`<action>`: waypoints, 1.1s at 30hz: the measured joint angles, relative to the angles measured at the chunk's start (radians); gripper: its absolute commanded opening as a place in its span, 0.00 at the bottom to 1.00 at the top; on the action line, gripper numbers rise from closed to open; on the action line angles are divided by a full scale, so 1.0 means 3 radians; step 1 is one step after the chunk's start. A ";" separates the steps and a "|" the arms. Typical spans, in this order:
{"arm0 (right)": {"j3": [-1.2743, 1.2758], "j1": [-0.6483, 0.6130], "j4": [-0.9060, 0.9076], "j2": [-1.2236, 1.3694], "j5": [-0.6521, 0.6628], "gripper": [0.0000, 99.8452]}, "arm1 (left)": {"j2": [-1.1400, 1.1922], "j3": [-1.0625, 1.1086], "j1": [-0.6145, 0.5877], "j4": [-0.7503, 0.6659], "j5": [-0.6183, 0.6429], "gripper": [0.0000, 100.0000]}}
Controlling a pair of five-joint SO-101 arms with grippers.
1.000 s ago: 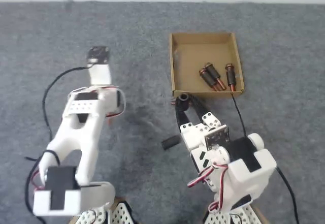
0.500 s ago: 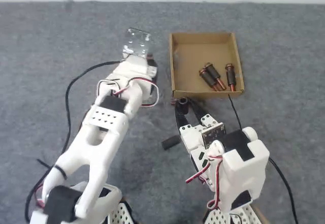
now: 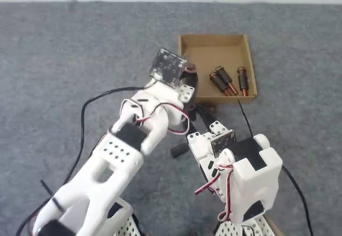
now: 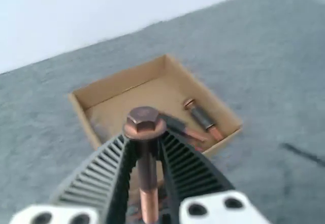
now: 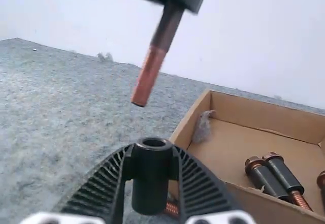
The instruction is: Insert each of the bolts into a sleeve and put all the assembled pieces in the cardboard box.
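Fingers (image 4: 106, 168) of the left gripper (image 4: 144, 137) were clamped on a copper-coloured hex-head bolt (image 4: 144, 123). Its head sat at the fingertips and its smooth shank ran back between the ribbed black jaws. The right gripper (image 5: 152, 158) was closed around a short black cylindrical sleeve (image 5: 150, 181), held upright with its open bore facing up. In the right wrist view the bolt's copper tip hung tilted above that bore, a little to one side and clear of it.

Both grippers met just outside the shallow brown cardboard box (image 3: 181, 70), at the corner of its wall nearest the arms. Three assembled pieces (image 3: 222, 82), copper bolts in dark sleeves, lay side by side inside the box against that same wall. Another short black cylinder (image 3: 179, 151) lay on the grey carpet-like table covering (image 3: 80, 43), farther from the box than the right gripper. The left arm's wrist hid part of the box's near corner in the high view.

The white left arm (image 3: 123, 150) stretched diagonally toward the box. The white right arm (image 3: 240, 166) stood folded and compact, directly before the box.
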 measured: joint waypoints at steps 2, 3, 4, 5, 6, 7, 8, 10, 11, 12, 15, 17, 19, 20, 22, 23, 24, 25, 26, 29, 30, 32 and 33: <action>0.0000 -0.0010 0.0000 0.0000 0.0000 0.01 | -0.0138 0.0072 0.0026 -0.0087 0.0225 0.01; 0.0000 -0.0010 0.0000 0.0000 0.0000 0.01 | -0.0205 0.0123 0.0015 -0.0184 0.0317 0.01; 0.0000 -0.0010 0.0000 0.0000 0.0000 0.01 | -0.0266 0.0199 0.0005 -0.0317 0.0348 0.01; 0.0000 -0.0010 0.0000 0.0000 0.0000 0.01 | -0.0327 0.0297 0.0010 -0.0465 0.0358 0.01; 0.0000 -0.0010 0.0000 0.0000 0.0000 0.01 | -0.0378 0.0409 0.0026 -0.0634 0.0373 0.01; 0.0000 -0.0010 0.0000 0.0000 0.0000 0.01 | -0.0414 0.0532 0.0041 -0.0834 0.0384 0.01; 0.0000 -0.0005 0.0000 0.0000 0.0000 0.01 | -0.0440 0.0665 0.0046 -0.1059 0.0389 0.01; 0.0000 -0.0005 0.0000 0.0000 0.0000 0.01 | -0.0476 0.0962 0.0056 -0.1575 0.0404 0.01; 0.0000 -0.0005 0.0000 0.0000 0.0000 0.01 | -0.0481 0.1100 0.0077 -0.1836 0.0404 0.01; 0.0000 -0.0010 0.0000 0.0000 0.0000 0.01 | -0.0486 0.1233 0.0118 -0.2097 0.0404 0.01; 0.0000 -0.0010 0.0000 0.0000 0.0000 0.01 | -0.0486 0.1396 0.0210 -0.2496 0.0404 0.01; 0.0000 -0.0010 0.0000 0.0000 0.0000 0.01 | -0.0501 0.1401 0.0261 -0.2455 0.0404 0.01; 0.0000 -0.0010 0.0000 0.0000 0.0000 0.01 | -0.0501 0.1401 0.0256 -0.2312 0.0404 0.01; 0.0000 -0.0010 0.0000 0.0000 0.0000 0.01 | -0.0501 0.1401 0.0251 -0.2209 0.0404 0.01; 0.0000 -0.0010 0.0000 0.0000 0.0000 0.01 | -0.0501 0.1396 0.0220 -0.1990 0.0404 0.01; 0.0000 -0.0010 0.0000 0.0000 0.0000 0.01 | -0.0501 0.1391 0.0199 -0.1882 0.0404 0.01; 0.0000 -0.0005 0.0000 0.0000 0.0000 0.01 | -0.0501 0.1391 0.0194 -0.1795 0.0404 0.01; 0.0000 -0.0005 0.0000 0.0000 0.0000 0.01 | -0.0501 0.1386 0.0189 -0.1724 0.0404 0.01; 0.0000 -0.0005 0.0000 0.0000 0.0000 0.01 | -0.0501 0.1386 0.0189 -0.1667 0.0404 0.01; 0.0000 0.0056 0.0000 0.0000 0.0000 0.01 | -0.0501 0.1386 0.0194 -0.1637 0.0404 0.01; 0.0000 0.0077 0.0000 0.0000 0.0000 0.01 | -0.0501 0.1386 0.0194 -0.1611 0.0404 0.01; 0.0000 0.0082 0.0000 0.0000 0.0000 0.01 | -0.0506 0.1386 0.0194 -0.1570 0.0404 0.01; 0.0000 0.0082 0.0000 0.0000 0.0000 0.01 | -0.0522 0.1386 0.0194 -0.1570 0.0404 0.01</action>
